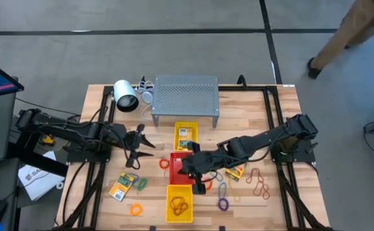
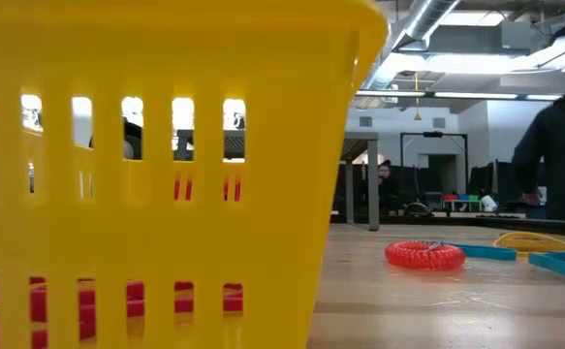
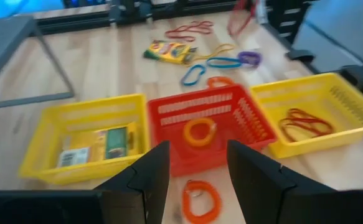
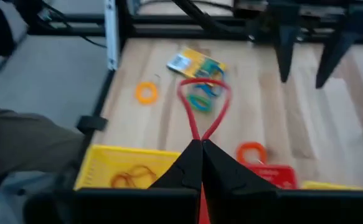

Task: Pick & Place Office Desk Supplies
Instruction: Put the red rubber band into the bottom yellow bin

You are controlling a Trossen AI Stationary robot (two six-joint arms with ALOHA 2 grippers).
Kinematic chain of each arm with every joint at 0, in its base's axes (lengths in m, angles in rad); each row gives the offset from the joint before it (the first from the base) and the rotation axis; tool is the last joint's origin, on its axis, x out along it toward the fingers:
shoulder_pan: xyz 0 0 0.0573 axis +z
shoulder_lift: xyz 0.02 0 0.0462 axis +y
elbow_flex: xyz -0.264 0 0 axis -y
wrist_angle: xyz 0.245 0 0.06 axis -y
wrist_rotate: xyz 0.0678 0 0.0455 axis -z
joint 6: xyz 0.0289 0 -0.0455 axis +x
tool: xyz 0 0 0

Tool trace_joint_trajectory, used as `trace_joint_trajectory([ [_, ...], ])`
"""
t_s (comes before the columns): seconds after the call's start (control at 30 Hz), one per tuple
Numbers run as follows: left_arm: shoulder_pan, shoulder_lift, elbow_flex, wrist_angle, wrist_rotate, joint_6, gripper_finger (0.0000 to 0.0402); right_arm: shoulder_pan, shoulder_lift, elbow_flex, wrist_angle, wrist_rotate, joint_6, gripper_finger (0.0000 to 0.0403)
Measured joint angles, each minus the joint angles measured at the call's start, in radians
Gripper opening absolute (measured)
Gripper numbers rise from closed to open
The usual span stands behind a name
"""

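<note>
Carrying a red rubber band (image 4: 204, 102) pinched in my right gripper (image 4: 201, 163), I aimed over the yellow tray (image 4: 116, 160); left gripper (image 3: 197, 177) waited, fingers spread.

Overhead and both wrist views share the red tray (image 1: 181, 162); low view hugs a yellow tray (image 2: 166, 145).
</note>
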Motion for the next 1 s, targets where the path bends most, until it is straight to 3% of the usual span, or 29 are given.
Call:
trace_joint_trajectory([
  [0.5,-0.009,0.000,0.000,0.040,0.166,-0.147,0.0153,0.116,0.157,0.000,0.179,-0.002,0.083,0.0000],
  [1.0,-0.098,0.000,0.000,0.124,0.173,-0.166,0.0153,0.197,0.255,-0.008,0.202,0.023,0.265,0.0000],
])
